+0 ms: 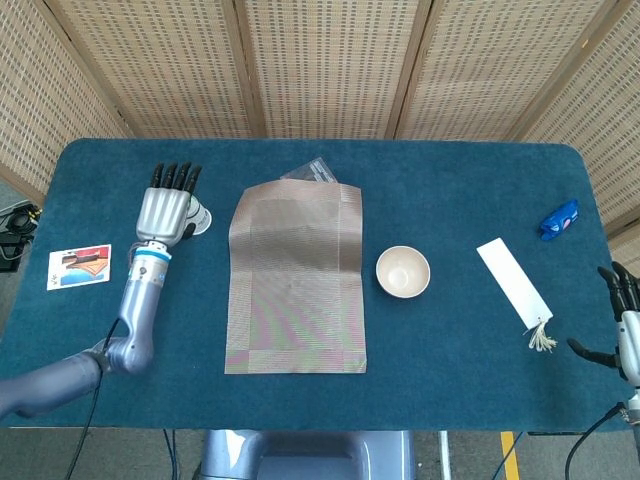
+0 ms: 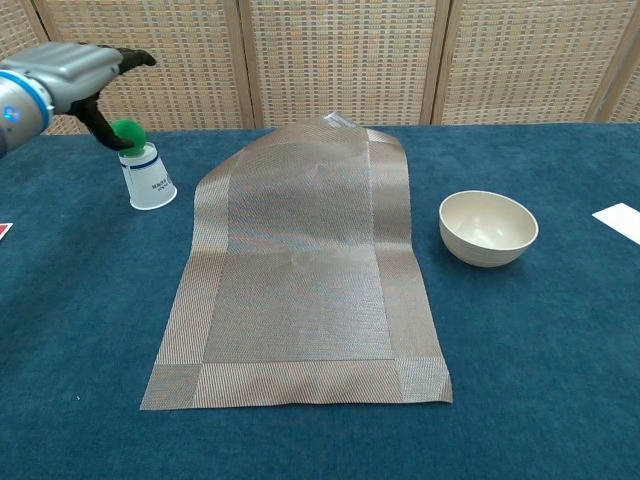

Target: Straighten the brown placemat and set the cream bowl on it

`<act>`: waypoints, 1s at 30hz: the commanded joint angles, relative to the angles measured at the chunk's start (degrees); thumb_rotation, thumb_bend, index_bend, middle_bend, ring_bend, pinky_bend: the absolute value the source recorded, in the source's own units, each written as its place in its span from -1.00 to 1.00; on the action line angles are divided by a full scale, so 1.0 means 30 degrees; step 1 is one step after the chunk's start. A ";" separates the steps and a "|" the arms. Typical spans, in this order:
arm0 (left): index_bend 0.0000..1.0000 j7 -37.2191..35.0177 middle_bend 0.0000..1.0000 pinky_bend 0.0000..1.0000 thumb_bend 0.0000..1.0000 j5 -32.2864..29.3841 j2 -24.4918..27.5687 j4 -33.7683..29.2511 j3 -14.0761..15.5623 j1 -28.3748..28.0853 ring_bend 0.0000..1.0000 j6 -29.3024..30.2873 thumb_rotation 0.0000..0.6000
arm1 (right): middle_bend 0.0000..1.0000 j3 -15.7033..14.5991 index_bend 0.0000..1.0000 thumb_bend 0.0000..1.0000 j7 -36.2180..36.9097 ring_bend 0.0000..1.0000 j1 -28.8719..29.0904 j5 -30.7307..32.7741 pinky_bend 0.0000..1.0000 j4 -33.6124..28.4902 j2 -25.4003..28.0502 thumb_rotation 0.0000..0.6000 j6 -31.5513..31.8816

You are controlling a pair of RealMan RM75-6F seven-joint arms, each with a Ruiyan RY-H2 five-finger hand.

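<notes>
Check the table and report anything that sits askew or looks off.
The brown placemat is not flat: its far end lies draped over a small dark box, bulging up and narrowing there. The cream bowl stands upright on the table beside the mat, not on it.

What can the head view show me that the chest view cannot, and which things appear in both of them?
Only the head view shows the right hand at the table's right edge, the blue object, the card and the whole white strip with its tassel. Only the chest view shows the green ball sitting on the white cup. Both show the brown placemat, the cream bowl beside it and the left hand.
</notes>
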 commanded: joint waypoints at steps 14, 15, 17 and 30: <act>-1.00 -0.5041 -1.00 -1.00 -0.51 0.5280 0.5449 -0.7415 0.4778 0.7795 -1.00 0.6981 1.00 | -1.00 -0.0549 -0.86 -0.82 -0.0788 -1.00 0.0103 -0.0860 -1.00 -0.0046 -0.0465 1.00 -0.0051; -1.00 -0.5169 -1.00 -1.00 -0.51 0.5449 0.5642 -0.7530 0.5009 0.8096 -1.00 0.7121 1.00 | -1.00 -0.0589 -0.85 -0.82 -0.0827 -1.00 0.0101 -0.0943 -1.00 -0.0067 -0.0483 1.00 -0.0026; -1.00 -0.5402 -1.00 -1.00 -0.51 0.5743 0.5921 -0.7621 0.5416 0.8703 -1.00 0.7455 1.00 | -1.00 -0.0671 -0.80 -0.82 -0.0896 -1.00 0.0115 -0.1159 -1.00 -0.0041 -0.0579 1.00 0.0040; -1.00 -0.7079 -1.00 -1.00 -0.51 0.7551 0.6343 -0.7084 0.6165 1.0774 -1.00 0.8665 1.00 | -1.00 -0.0538 -0.58 -0.76 -0.3788 -1.00 0.1971 -0.2803 -1.00 -0.0286 -0.3158 1.00 -0.0779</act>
